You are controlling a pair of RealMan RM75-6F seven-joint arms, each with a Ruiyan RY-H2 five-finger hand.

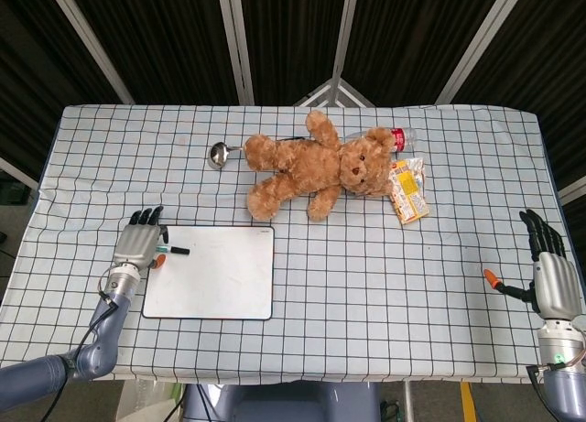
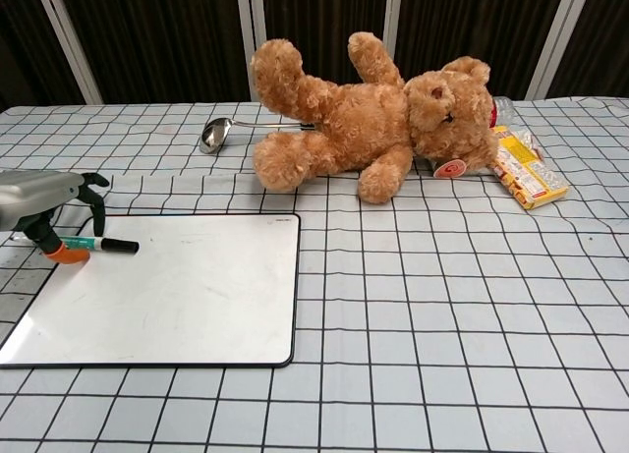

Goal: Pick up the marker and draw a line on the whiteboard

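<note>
Your left hand [image 2: 39, 199] sits over the far-left corner region of the whiteboard [image 2: 167, 291], fingers partly spread and curled down around the butt end of the marker [image 2: 98, 245]. I can't tell whether the thumb tip actually touches the barrel; nothing looks lifted, so treat it as holding nothing. The marker lies flat on the board's far-left edge, directly under and just right of the hand, black cap end pointing away toward the board's middle. For the grasp: come down squarely over the barrel, close thumb against a finger on the green section rather than the very end, and check it's secure before lifting, since a thin round barrel will likely roll on that slick surface. Keep the wrist low so the tip can angle down onto the board afterward. The cap looks on, so a line may not mark. Your right hand [image 1: 552, 274] is well apart at the far right table edge, open and idle. Beyond the left hand, further out: ladle [image 2: 218, 132], then teddy bear [image 2: 373, 114], snack packet [image 2: 527, 169] and bottle [image 1: 400, 137].
</note>
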